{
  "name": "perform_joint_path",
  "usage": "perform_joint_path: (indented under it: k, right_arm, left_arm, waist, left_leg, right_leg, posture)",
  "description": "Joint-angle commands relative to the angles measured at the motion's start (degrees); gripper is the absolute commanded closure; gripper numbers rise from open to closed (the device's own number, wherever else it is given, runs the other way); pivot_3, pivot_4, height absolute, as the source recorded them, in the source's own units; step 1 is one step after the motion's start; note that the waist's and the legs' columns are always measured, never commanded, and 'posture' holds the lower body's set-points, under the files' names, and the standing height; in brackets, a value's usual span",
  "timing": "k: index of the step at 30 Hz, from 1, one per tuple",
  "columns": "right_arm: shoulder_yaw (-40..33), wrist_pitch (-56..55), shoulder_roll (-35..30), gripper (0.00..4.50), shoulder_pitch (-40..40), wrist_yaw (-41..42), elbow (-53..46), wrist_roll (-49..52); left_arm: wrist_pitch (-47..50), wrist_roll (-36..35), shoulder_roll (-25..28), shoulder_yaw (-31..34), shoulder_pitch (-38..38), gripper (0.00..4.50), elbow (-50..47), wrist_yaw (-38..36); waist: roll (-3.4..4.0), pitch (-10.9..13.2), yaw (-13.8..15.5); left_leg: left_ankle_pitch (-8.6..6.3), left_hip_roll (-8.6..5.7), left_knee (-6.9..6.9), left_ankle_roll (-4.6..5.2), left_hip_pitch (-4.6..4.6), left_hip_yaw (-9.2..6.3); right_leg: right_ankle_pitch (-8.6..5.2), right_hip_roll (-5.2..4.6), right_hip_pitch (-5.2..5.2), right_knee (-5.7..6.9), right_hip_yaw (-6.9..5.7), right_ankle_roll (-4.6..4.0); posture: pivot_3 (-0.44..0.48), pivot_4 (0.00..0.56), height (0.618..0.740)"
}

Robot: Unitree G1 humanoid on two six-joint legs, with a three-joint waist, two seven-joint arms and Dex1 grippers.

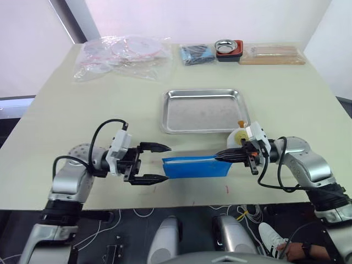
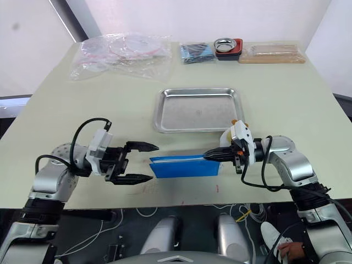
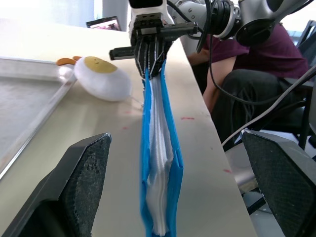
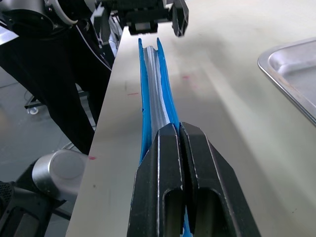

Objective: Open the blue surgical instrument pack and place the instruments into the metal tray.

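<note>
A robot test lab set up as a mock surgical station. A plain pale desk stands by white walls, with loose cables on the dark floor below its near edge. Medical supplies lie on it: a steel tray in the middle, clear bags of tubing at the far left, a sealed packet and small bowl farther right.

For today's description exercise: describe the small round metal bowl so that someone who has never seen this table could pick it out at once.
Start at the large steel tray in the middle of the table, then look past it to the row of items along the far edge. The bowl sits there in a red holder, between a dark blue packet and a clear packet of wooden sticks. It is the only round, shiny thing in that row.
</note>
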Motion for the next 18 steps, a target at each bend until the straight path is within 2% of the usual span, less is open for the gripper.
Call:
perform_joint_path:
  k: [1, 8, 9, 11, 12, 14, 16, 18]
  right_arm:
    - [0.2, 0.0, 0.3, 4.44, 0.8, 0.1, -1.4, -0.8]
    - [0.1, 0.1, 0.6, 4.44, 0.8, 0.2, -1.5, -1.2]
    - [0.0, 0.1, 0.5, 4.5, 0.8, 0.2, -1.6, -1.2]
    - [0.0, 0.0, 0.2, 4.5, 1.2, 0.3, -1.8, -1.4]
    - [0.0, 0.0, 0.1, 4.5, 1.4, 0.4, -1.8, -1.5]
    - [-0.1, 0.0, 0.2, 4.5, 1.2, 0.4, -1.7, -1.6]
    - [-0.3, 0.0, 0.3, 4.5, 1.3, 0.1, -1.8, -1.7]
    - [-0.5, 0.3, 0.3, 4.5, 1.4, -0.1, -2.0, -1.6]
  left_arm:
    - [-3.0, 1.7, -1.5, -0.9, -1.1, 0.0, 2.6, -1.3]
    - [-5.4, 3.4, -4.3, -2.1, -3.1, 0.0, 7.4, -2.1]
    - [-5.7, 3.5, -4.7, -2.3, -3.4, 0.41, 8.2, -2.2]
    - [-5.8, 3.3, -5.4, -2.5, -3.9, 0.54, 9.1, -2.5]
    - [-5.9, 3.3, -5.6, -2.6, -4.0, 1.22, 9.3, -2.7]
    - [-6.0, 3.3, -5.7, -2.7, -4.3, 1.67, 9.8, -3.1]
    - [-5.9, 3.0, -6.0, -2.5, -4.5, 2.49, 10.1, -3.2]
    - [-6.1, 2.9, -6.1, -2.4, -4.5, 3.51, 10.2, -3.3]
  waist:
    - [0.0, 0.0, 0.0]
    - [-0.01, 0.0, 0.0]
    - [-0.01, 0.0, 0.0]
    - [-0.01, 0.0, -0.1]
    - [-0.01, 0.0, 0.0]
    - [-0.01, 0.0, 0.0]
    - [-0.01, 0.0, 0.0]
    - [-0.01, 0.0, 0.0]
  left_leg:
    - [0.0, 0.0, 0.0, 0.0, 0.0, 0.0]
    - [0.0, -0.02, 0.02, 0.0, 0.0, 0.0]
    - [0.0, -0.01, 0.02, 0.0, 0.0, 0.01]
    - [0.0, -0.01, 0.01, 0.0, 0.0, 0.0]
    - [0.0, -0.01, 0.0, 0.0, 0.0, -0.02]
    - [0.0, -0.01, 0.01, 0.0, -0.02, -0.03]
    - [0.0, -0.02, 0.02, 0.0, -0.01, -0.02]
    - [0.0, -0.02, 0.02, 0.0, -0.01, -0.03]
  right_leg:
    - [0.02, 0.0, 0.0, 0.01, 0.0, -0.03]
    - [0.07, 0.0, 0.0, 0.01, 0.0, -0.1]
    - [0.08, 0.0, 0.0, 0.01, 0.01, -0.11]
    - [0.08, 0.0, 0.0, 0.01, 0.01, -0.11]
    - [0.08, 0.0, 0.0, 0.01, -0.01, -0.12]
    - [0.08, 0.0, 0.0, 0.0, -0.03, -0.11]
    - [0.08, 0.0, 0.0, 0.0, -0.02, -0.12]
    - [0.08, -0.01, 0.0, 0.01, -0.02, -0.11]
  posture:
    - [0.0, 0.15, 0.74]
    - [0.0, 0.15, 0.74]
    - [0.0, 0.15, 0.74]
    - [0.0, 0.15, 0.74]
    - [0.0, 0.15, 0.74]
    - [0.0, 0.15, 0.74]
    - [0.0, 0.15, 0.74]
    - [0.0, 0.15, 0.74]
